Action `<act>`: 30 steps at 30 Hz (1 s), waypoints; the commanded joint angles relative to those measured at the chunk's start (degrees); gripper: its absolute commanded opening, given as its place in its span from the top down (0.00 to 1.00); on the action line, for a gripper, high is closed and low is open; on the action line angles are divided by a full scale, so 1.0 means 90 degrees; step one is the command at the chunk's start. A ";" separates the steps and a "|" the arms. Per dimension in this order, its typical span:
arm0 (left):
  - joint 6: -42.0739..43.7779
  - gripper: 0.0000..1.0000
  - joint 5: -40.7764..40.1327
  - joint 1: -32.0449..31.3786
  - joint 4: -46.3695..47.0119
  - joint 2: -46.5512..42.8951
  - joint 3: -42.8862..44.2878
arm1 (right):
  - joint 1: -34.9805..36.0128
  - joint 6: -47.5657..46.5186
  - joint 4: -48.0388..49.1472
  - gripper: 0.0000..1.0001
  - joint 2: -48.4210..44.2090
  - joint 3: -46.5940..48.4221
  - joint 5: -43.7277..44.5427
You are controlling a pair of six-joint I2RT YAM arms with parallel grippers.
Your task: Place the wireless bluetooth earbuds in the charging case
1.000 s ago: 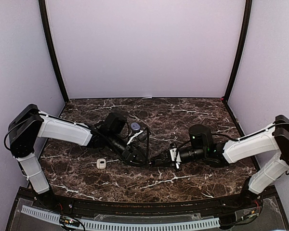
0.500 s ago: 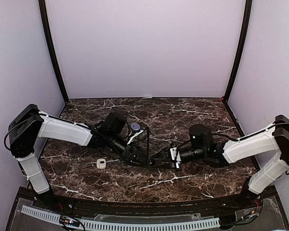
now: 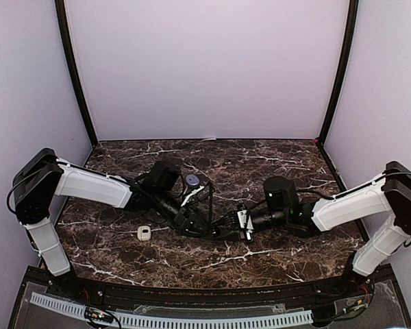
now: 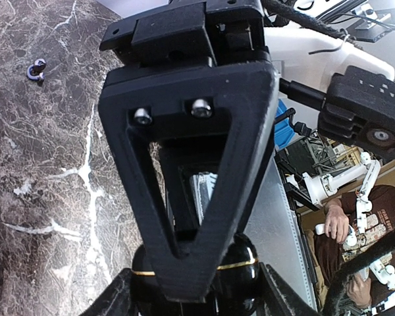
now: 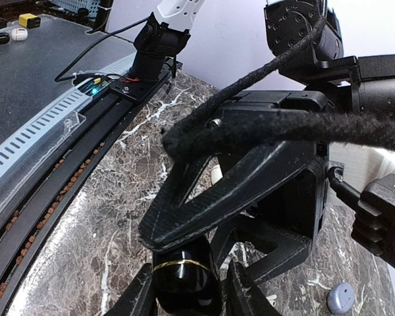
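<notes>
A glossy black egg-shaped charging case (image 5: 184,276) with a thin gold band hangs well above the marble near the table's middle. My left gripper (image 4: 197,296) is shut on the case (image 4: 247,280), one finger pressed to each side. My right gripper (image 5: 184,289) meets it from the right. Its fingers straddle the same case, and a small gap shows beside one of them. In the top view the two grippers (image 3: 212,227) (image 3: 227,229) touch tip to tip. A tiny dark earbud (image 4: 36,68) lies on the marble. The inside of the case is hidden.
A small white case (image 3: 144,234) sits on the marble left of the grippers. A blue-grey round piece (image 3: 192,180) lies just behind the left wrist. The perforated rail (image 5: 59,125) runs along the near edge. Grey walls close the back and sides.
My right arm has slid slightly left toward the left gripper, and its jaws stand wider around the case. The left arm has stayed still with the case.
</notes>
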 commanded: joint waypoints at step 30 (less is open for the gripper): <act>0.0564 0.01 -0.2137 0.0002 0.0088 -0.1589 -0.0466 | 0.0046 0.1326 0.0270 0.80 -0.0303 -0.0368 0.0519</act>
